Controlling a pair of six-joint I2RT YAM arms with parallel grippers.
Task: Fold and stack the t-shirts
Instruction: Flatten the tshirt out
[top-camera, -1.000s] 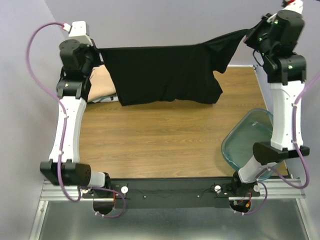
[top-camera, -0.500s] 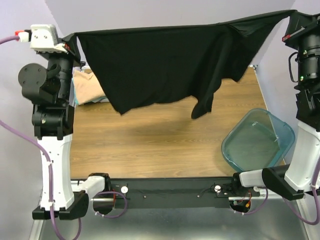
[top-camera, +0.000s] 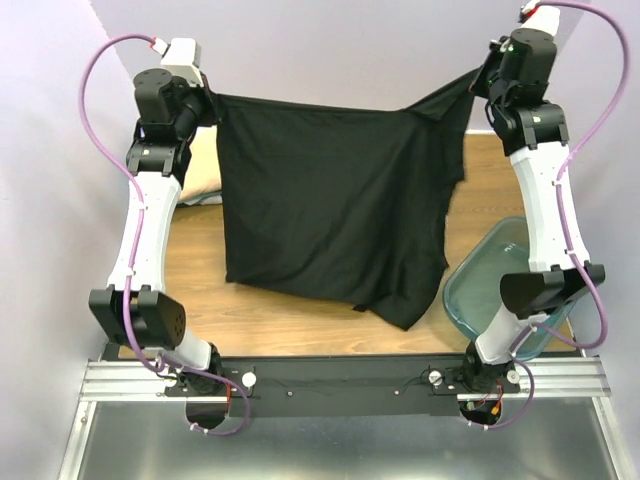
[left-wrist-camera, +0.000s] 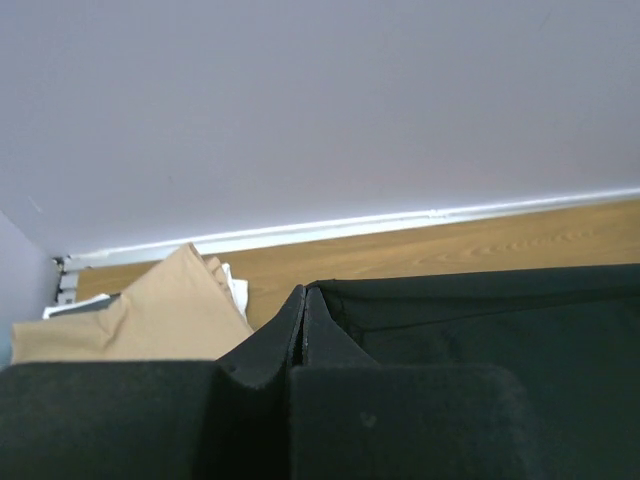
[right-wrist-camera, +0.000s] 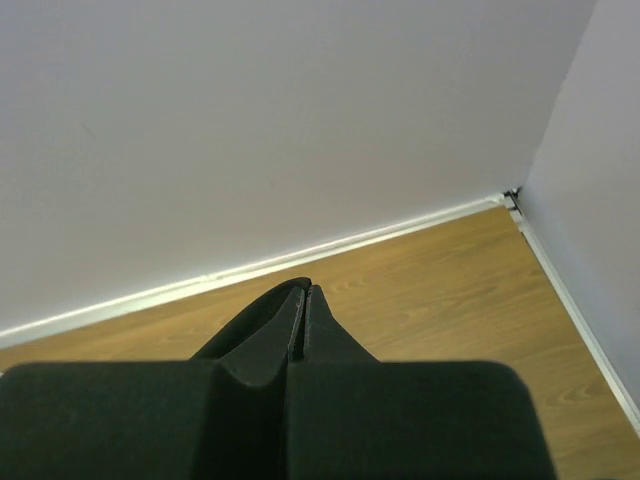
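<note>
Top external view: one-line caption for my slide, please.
The left gripper and right gripper, each shut on a corner, hold the black t-shirt spread over the wooden table.

The black shirt (top-camera: 330, 210) hangs spread between both arms. The left gripper (top-camera: 208, 98) pinches one top corner and the right gripper (top-camera: 483, 75) the other, high over the table (top-camera: 300, 310). The top edge sags slightly between the jaws, and the cloth drops below them as a wide sheet. A tan shirt (top-camera: 203, 165) lies beneath the left jaws. The bin (top-camera: 470, 290) sits well below the right jaws.
</note>
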